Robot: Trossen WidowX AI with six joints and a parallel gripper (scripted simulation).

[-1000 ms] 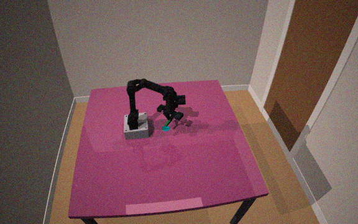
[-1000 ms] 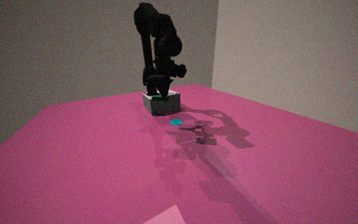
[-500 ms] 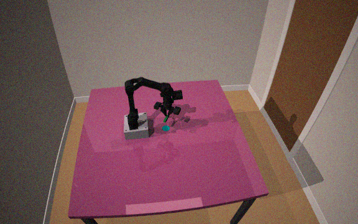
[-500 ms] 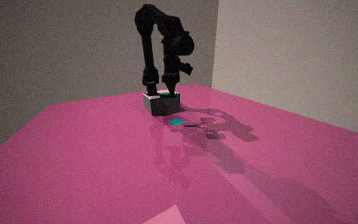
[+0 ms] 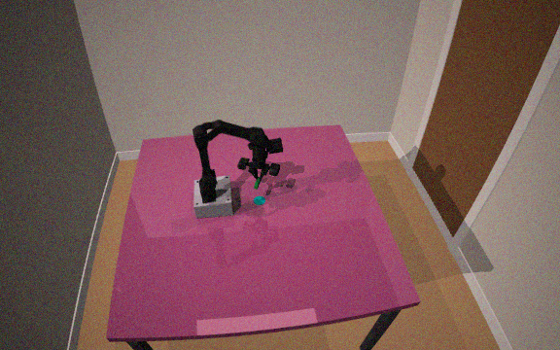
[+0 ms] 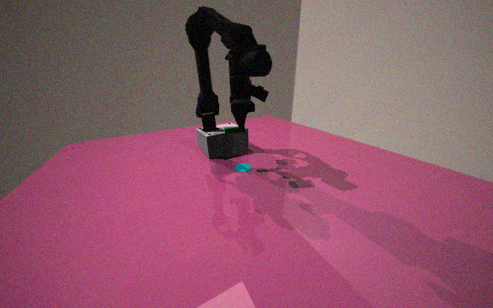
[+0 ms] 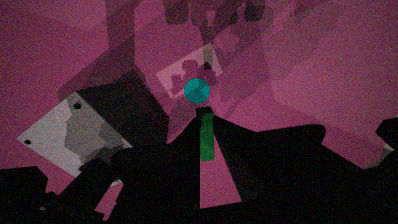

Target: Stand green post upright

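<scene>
The green post (image 5: 257, 184) (image 6: 231, 128) (image 7: 207, 145) is held in the air, well above the table. It lies nearly level in the exterior view, its free end pointing left there, toward the base side. My gripper (image 5: 260, 178) (image 6: 242, 127) (image 7: 204, 120) points down and is shut on the green post near one end; the fingers hide that end. The cyan circle (image 5: 260, 200) (image 6: 242, 168) (image 7: 197, 91) is flat on the table and uncovered. In the wrist view it shows just beyond the fingertips. The post is above the table and not touching the circle.
The grey base block (image 5: 213, 210) (image 6: 229, 145) of the arm stands close beside the circle, to its left in the top view. The pink table (image 5: 261, 277) (image 6: 122, 214) carries dark arm shadows around the circle and a pale patch (image 5: 256, 322) at its front edge.
</scene>
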